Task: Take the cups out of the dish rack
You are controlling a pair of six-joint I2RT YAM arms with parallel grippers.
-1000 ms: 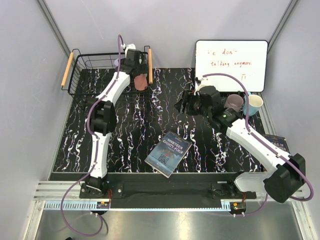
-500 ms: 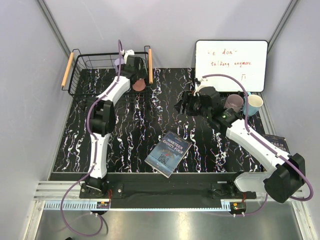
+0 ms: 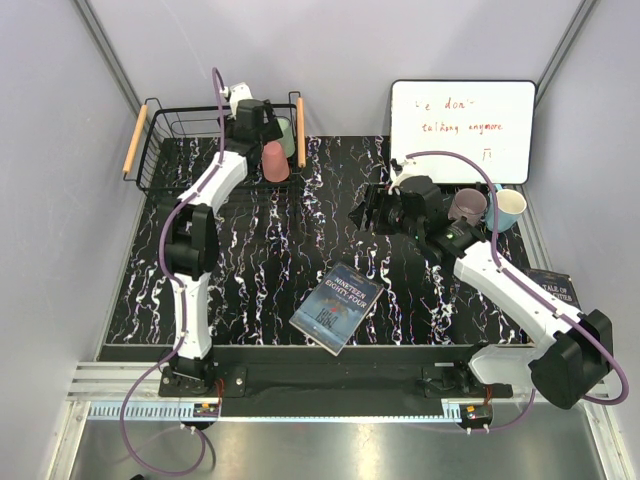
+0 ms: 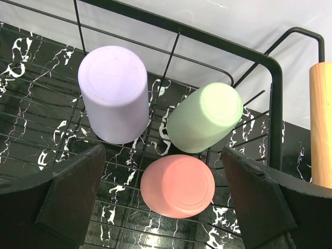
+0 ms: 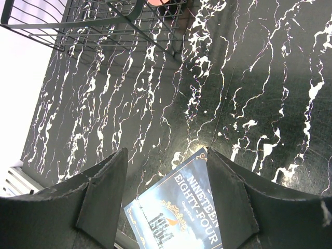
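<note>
Swung farther back since a second ago, the left pincer (image 4: 163, 197) hangs spread and empty over the right end of the dish rack (image 3: 134, 138); beneath it, bottoms up, cluster the lilac cup (image 4: 111, 93), pale green cup (image 4: 205, 116) and salmon pink cup (image 4: 177, 185); the right pincer (image 5: 166, 192), also spread, hovers above the surface (image 3: 260, 250) near a book (image 3: 338, 307); a mauve cup (image 3: 467, 205) and light blue cup (image 3: 508, 208) stand beside the whiteboard (image 3: 462, 130).

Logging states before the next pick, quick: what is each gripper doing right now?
Left gripper: open, empty, above the salmon pink plastic cup.
Right gripper: open, empty.
</note>
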